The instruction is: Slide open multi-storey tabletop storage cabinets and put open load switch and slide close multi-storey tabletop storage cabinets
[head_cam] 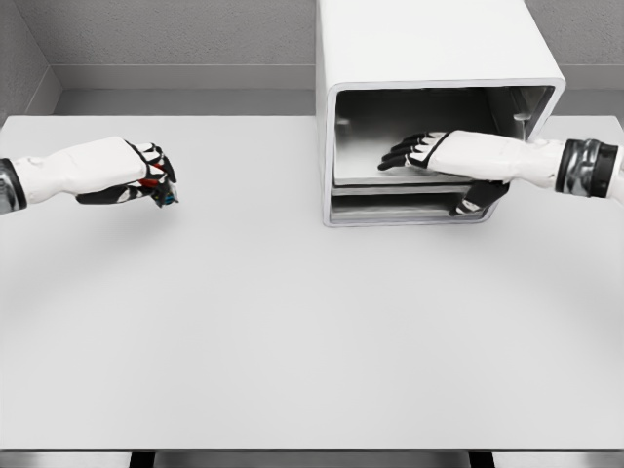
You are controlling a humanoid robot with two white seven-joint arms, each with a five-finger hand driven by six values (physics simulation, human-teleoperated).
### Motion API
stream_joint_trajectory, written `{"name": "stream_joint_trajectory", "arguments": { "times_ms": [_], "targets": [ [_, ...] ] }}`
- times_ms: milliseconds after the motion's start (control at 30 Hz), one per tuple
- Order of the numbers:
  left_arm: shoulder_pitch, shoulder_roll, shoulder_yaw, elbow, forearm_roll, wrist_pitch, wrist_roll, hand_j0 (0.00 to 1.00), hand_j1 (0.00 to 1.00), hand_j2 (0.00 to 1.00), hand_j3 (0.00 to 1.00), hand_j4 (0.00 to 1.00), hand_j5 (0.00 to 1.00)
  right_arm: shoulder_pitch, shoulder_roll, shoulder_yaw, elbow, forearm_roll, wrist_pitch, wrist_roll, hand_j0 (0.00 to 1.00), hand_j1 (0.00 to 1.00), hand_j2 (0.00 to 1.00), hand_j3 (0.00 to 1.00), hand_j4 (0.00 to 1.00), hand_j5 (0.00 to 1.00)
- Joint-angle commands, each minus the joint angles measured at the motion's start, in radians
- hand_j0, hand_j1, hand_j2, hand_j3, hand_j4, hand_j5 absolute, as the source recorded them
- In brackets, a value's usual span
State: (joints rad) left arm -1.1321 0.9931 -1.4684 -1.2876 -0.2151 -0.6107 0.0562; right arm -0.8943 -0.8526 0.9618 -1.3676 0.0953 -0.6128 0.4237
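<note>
The wide white table (292, 322) fills most of my view, and I take the white storage cabinet (439, 117) standing at its far edge, right of the middle, as my landmark. The cabinet's front faces me and stands open, showing a grey hollow with a pushed-in drawer tray (390, 185) low down in it and a second slot beneath. My right arm comes in from the right side and my right hand (429, 153) lies inside the cabinet's opening, just above the tray, with its dark-tipped fingers (395, 158) stretched out flat toward the cabinet's left wall and holding nothing; the thumb dips below, toward the lower slot at the cabinet's front right. My left arm enters from the left edge, and my left hand (136, 174) hovers over the table well apart from the cabinet, off to its left and at about the level of its opening. That hand's fingers are curled tight around the load switch (161, 190), a small thing of which only bits of red and blue-green peek out between the fingertips on the side facing the cabinet. I can read no brand, label or writing on the cabinet, the switch or my arms.
</note>
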Motion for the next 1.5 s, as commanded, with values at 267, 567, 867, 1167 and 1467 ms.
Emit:
{"name": "stream_joint_trajectory", "arguments": {
  "times_ms": [267,567,867,1167,1467],
  "targets": [
    [-0.008,-0.014,0.010,-0.052,0.014,0.000,0.002,0.36,0.36,0.36,0.36,0.36,0.36,0.058,-0.210,-0.005,-0.278,-0.025,0.002,-0.011,1.00,1.00,1.00,1.00,1.00,1.00],
    [-0.020,-0.033,0.011,-0.099,0.014,0.000,0.001,0.35,0.35,0.35,0.35,0.35,0.35,0.044,-0.276,-0.048,-0.307,-0.232,0.002,-0.008,1.00,1.00,1.00,1.00,1.00,1.00],
    [-0.061,-0.031,0.013,-0.197,0.006,0.000,0.001,0.33,0.33,0.33,0.33,0.33,0.33,0.044,-0.313,-0.054,-0.315,-0.361,0.002,0.010,1.00,1.00,1.00,1.00,1.00,1.00],
    [-0.106,-0.033,0.013,-0.274,0.000,0.000,-0.001,0.32,0.32,0.32,0.32,0.32,0.32,0.048,-0.370,-0.052,-0.315,-0.387,0.002,0.009,1.00,1.00,1.00,1.00,1.00,1.00],
    [-0.158,-0.060,0.014,-0.314,0.006,0.000,-0.001,0.32,0.32,0.32,0.32,0.32,0.32,0.037,-0.347,-0.055,-0.317,-0.387,0.002,-0.005,1.00,1.00,1.00,1.00,1.00,1.00]
  ]
}}
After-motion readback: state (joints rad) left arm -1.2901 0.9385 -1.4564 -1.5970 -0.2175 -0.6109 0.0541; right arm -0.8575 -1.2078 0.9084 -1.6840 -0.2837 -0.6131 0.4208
